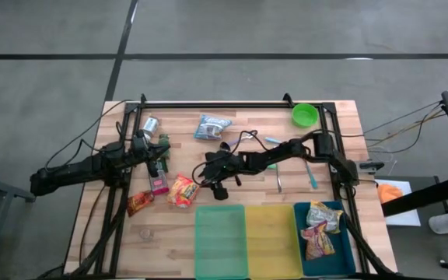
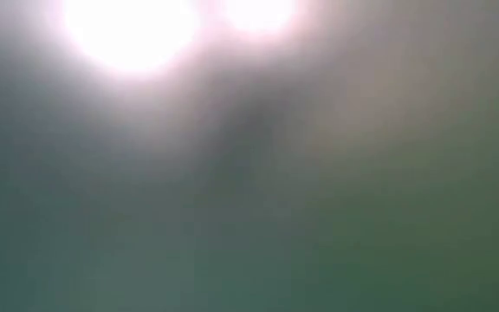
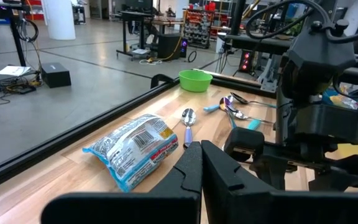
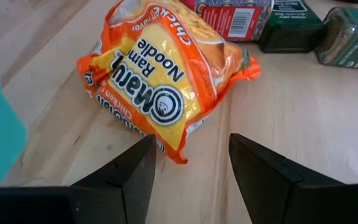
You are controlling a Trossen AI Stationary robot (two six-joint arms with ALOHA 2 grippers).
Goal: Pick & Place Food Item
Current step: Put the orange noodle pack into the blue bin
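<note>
The high cam sits straight above, looking down on the whole table point(image 1: 232, 155). The low cam gives only a blurry glare. The right wrist cam looks down, close past its open jaws, with the ramen noodle packet point(image 4: 166, 87) just ahead of them. The left wrist cam faces level across the table past shut jaws; the green bowl point(image 3: 195, 79) far beyond them also shows from above.

On the table point(image 1: 341, 117), three bins sit side by side along the near edge; the rightmost bin point(image 1: 351, 253) holds snack packets point(image 1: 321, 229). The ramen packet point(image 1: 183, 190) lies just left of the leftmost bin point(image 1: 221, 241), with the right pincer point(image 1: 208, 180) beside it. A bowl point(image 1: 305, 115) sits at the far right corner, and a foil bag point(image 1: 211, 126) lies left of it along the far edge.
</note>
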